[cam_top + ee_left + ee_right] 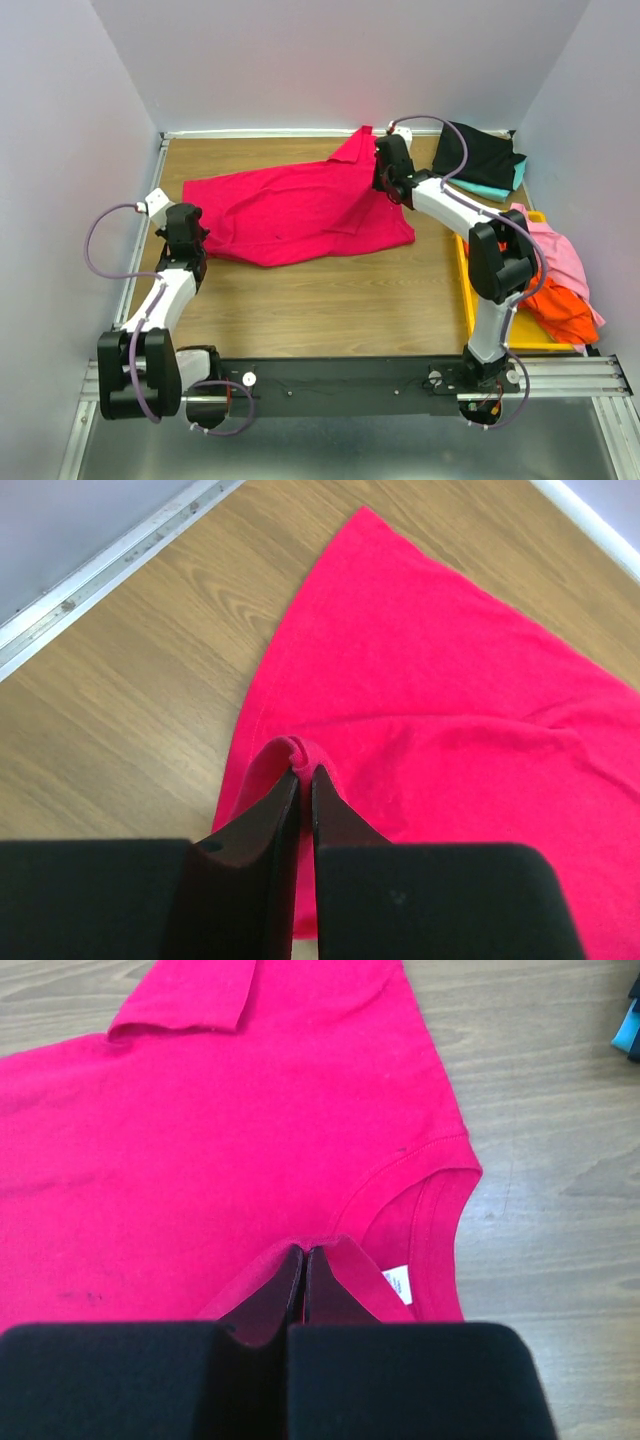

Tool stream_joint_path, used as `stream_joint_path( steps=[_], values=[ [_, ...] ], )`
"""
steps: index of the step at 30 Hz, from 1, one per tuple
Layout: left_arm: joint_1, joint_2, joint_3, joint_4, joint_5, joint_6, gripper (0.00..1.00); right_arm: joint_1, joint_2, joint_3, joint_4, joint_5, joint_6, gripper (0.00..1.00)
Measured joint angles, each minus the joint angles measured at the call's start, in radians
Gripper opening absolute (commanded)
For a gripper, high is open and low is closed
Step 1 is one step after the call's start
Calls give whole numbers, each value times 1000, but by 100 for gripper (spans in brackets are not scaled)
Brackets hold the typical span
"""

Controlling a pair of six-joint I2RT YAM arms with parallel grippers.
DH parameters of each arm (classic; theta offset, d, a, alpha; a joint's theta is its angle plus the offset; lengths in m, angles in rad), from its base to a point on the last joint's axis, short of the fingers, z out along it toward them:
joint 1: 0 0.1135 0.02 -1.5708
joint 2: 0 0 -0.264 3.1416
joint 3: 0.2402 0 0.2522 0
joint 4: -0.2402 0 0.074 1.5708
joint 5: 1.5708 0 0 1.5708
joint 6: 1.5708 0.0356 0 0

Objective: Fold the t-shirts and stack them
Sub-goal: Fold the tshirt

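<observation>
The crimson-red t-shirt (300,210) lies spread but rumpled on the wooden table (330,300), in the upper centre of the top view. Its long axis runs across the frame from left to right, with one corner drawn up toward the upper right. The neck end points right: the collar and its small white neck label (397,1282) show at lower right of the right wrist view, and a sleeve (190,995) lies at that view's upper left. The right gripper (304,1251) is pressed together on a raised pinch of fabric at the collar edge, just beside the label. The left gripper (303,773) is at the opposite, left end of the garment, its jaws nearly together with a small fold of red cloth nipped between the tips. This appears to be the hem edge, though the view is too close to confirm. A black t-shirt (480,150) lies at upper right of the top view, on a teal t-shirt (487,190). A pink t-shirt (560,255) and an orange t-shirt (560,310) lie heaped in the yellow bin (530,347) at the right edge, spilling over its side.
</observation>
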Motion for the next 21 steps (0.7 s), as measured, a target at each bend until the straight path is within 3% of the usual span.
stream_joint_path(
  steps=[18,20,21],
  values=[
    [34,167,130,4,48,76,13,-72,64,85,0,-35,-16,1],
    [38,198,153,1,51,89,15,-72,77,93,-2,-41,-16,1],
    [39,214,163,-1,54,95,21,-72,84,100,-1,-44,-16,1]
  ],
)
